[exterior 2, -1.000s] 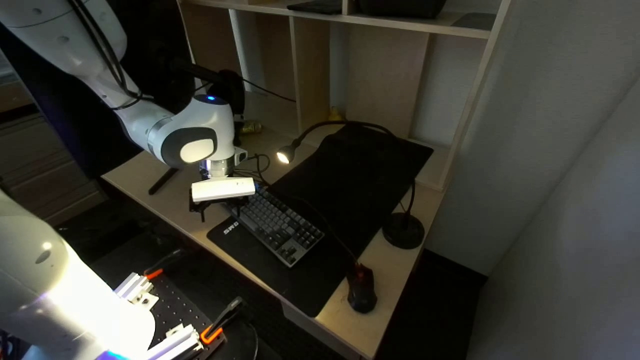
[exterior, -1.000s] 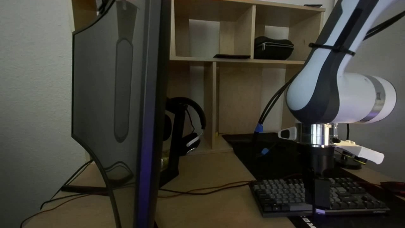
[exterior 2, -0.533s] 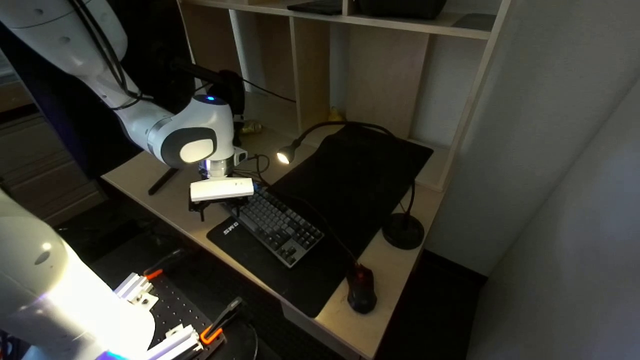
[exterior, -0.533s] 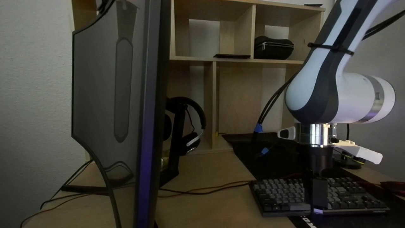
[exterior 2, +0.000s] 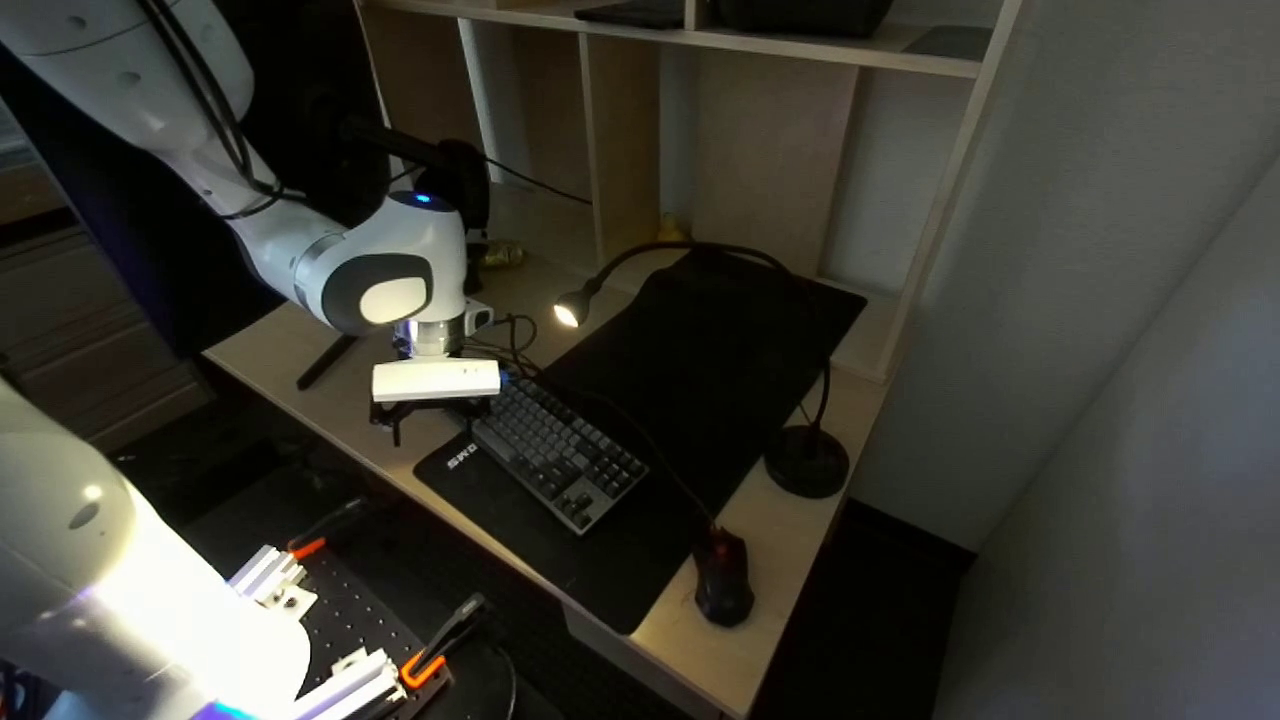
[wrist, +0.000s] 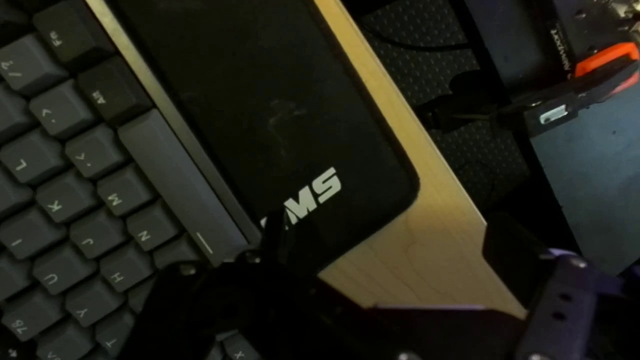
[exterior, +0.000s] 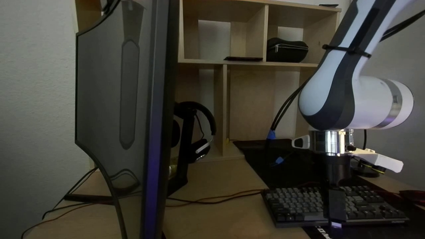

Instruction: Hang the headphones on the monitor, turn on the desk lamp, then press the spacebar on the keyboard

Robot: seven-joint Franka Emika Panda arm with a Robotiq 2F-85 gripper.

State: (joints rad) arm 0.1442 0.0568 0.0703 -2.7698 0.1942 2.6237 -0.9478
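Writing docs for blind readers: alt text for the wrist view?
Open black gripper at the bottom, with the spacebar of a dark keyboard to its upper left. A black mat with partly hidden white lettering shows beside the keyboard, on a wooden desk.

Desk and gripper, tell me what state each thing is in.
Lamp, switched on and glowing.
Headphones, hanging on a black post.
Keyboard, lying on the desk mat.
Spacebar, seemingly unpressed.
Gripper, open, holding nothing.
Monitor, upright; can't tell if on.
Mouse, unheld.
Case, apparently closed.
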